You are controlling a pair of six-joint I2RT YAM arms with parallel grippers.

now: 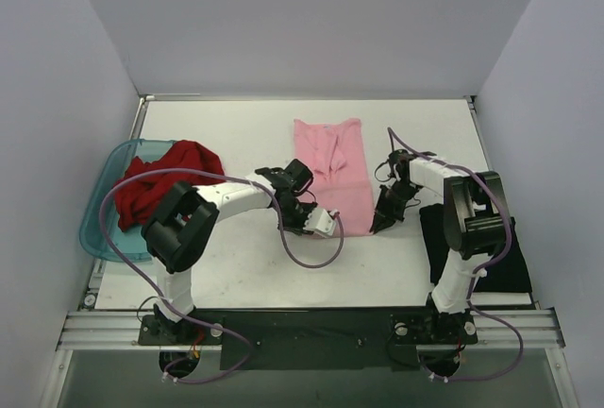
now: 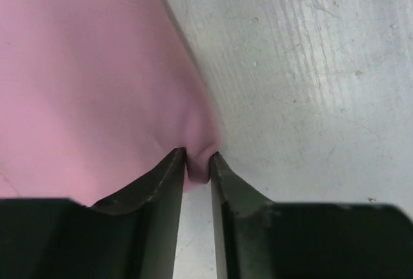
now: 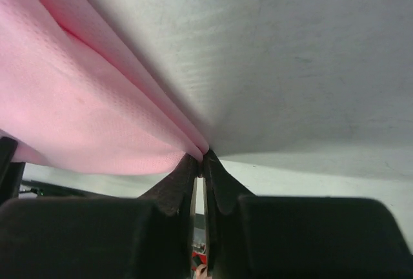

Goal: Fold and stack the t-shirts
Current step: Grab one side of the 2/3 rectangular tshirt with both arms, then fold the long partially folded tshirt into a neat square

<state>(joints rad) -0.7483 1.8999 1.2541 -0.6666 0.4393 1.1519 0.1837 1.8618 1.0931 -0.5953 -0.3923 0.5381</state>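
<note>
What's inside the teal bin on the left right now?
A crumpled dark red t-shirt fills the bin and spills over its right rim. Anything beneath the shirt is covered, so I cannot tell whether more lies under it.

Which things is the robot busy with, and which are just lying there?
For the job: light pink t-shirt, pinched by the left gripper and the right gripper; dark red t-shirt; black t-shirt.
Just lying about: teal bin; table.
</note>
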